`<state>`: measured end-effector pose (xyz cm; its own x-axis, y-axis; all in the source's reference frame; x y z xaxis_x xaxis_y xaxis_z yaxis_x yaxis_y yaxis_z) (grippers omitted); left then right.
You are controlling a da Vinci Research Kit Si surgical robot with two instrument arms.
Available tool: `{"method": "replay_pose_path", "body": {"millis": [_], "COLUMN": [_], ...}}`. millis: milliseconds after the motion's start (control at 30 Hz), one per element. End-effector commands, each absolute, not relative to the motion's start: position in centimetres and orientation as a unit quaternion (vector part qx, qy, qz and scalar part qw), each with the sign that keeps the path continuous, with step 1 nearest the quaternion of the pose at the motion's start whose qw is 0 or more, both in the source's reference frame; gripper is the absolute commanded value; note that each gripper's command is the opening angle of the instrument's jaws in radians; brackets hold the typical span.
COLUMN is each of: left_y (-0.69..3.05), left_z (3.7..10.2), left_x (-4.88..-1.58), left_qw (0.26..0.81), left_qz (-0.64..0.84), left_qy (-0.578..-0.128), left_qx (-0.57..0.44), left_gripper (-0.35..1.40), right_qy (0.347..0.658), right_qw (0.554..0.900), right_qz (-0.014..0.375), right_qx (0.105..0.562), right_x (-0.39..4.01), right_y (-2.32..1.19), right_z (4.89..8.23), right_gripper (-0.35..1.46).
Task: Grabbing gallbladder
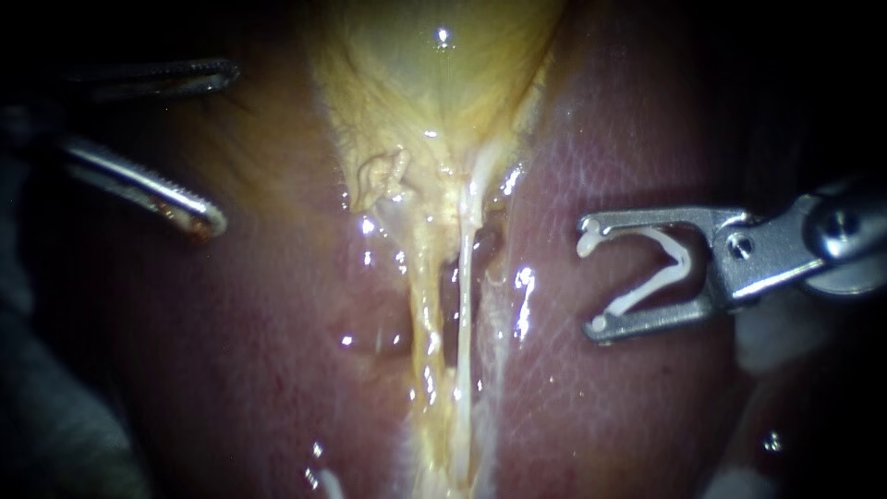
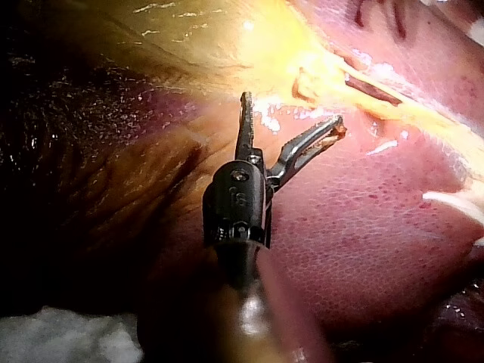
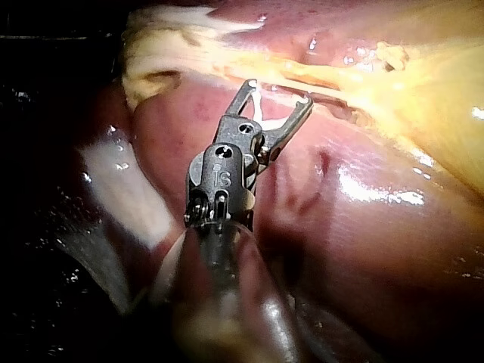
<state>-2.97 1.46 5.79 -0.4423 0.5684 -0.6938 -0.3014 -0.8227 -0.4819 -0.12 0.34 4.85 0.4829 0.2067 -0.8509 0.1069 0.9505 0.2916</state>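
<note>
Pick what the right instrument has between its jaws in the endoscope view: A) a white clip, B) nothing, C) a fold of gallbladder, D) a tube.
A: a white clip sits in a V between the jaws of the right instrument, touching both jaws.

My left instrument point(image 1: 224, 148) has silver jaws with fine ridged teeth and a rusty red smear at one tip. My right instrument point(image 1: 591, 275) is plain grey steel, with a white clip point(image 1: 661, 273) seated between its jaws. The gallbladder point(image 1: 434, 65), far and central, is pale yellow-green with frayed cream-yellow edges, the tube point(image 1: 465, 305) running nearer from it is whitish, and the liver point(image 1: 628, 397) on both sides is pinkish red, finely stippled in a pebbled net pattern.
</note>
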Motion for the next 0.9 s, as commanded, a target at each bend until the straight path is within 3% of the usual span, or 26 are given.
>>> {"method": "replay_pose_path", "body": {"millis": [33,267,900], "left_y": [1.46,1.47,1.27], "left_z": [5.79,5.8,6.1], "left_x": [-2.97,-3.02,-3.61], "left_qw": [0.26,0.261,0.297], "left_qz": [0.837,0.837,0.831], "left_qy": [-0.145,-0.144,-0.138], "left_qx": [-0.46,-0.459,-0.45], "left_gripper": [0.96,0.96,0.84], "right_qy": [0.508,0.507,0.507], "right_qw": [0.847,0.847,0.847], "right_qz": [0.03,0.03,0.03], "right_qx": [0.155,0.154,0.154], "right_x": [-0.12,-0.12,-0.12], "right_y": [0.34,0.34,0.34], "right_z": [4.85,4.85,4.84], "right_gripper": [0.5,0.5,0.5]}}
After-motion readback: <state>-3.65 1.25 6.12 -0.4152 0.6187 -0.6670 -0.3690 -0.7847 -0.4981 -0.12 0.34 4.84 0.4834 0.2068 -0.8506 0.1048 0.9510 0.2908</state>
